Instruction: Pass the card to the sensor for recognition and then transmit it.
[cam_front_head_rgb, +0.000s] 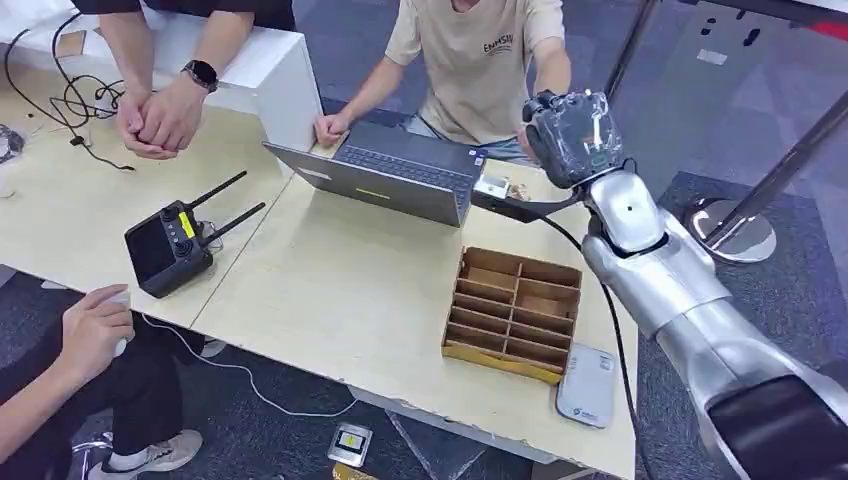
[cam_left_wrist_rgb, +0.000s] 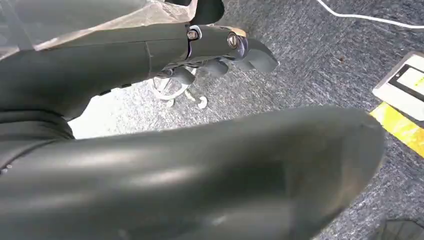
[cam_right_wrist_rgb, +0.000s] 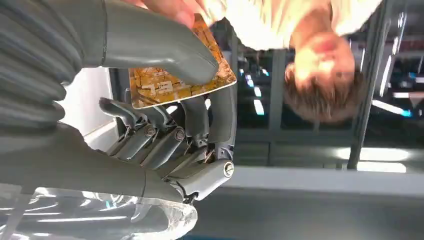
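Observation:
My right hand (cam_front_head_rgb: 572, 135) is raised above the far right of the table, in front of a person in a beige shirt (cam_front_head_rgb: 480, 60). In the right wrist view that hand (cam_right_wrist_rgb: 165, 130) pinches an orange-gold patterned card (cam_right_wrist_rgb: 175, 82) between its thumb and fingers. A person's fingertips (cam_right_wrist_rgb: 165, 7) touch the card's far end. A flat grey-white sensor pad (cam_front_head_rgb: 586, 386) lies at the table's near right corner, well below the hand. My left hand (cam_left_wrist_rgb: 215, 55) hangs over the grey carpet and holds nothing, its fingers loosely bent.
A wooden divided box (cam_front_head_rgb: 513, 312) stands beside the pad. An open laptop (cam_front_head_rgb: 385, 175) sits at the back, and a black remote controller with antennas (cam_front_head_rgb: 170, 245) on the left. Two more people sit at the left side. A small device (cam_front_head_rgb: 350, 443) lies on the floor.

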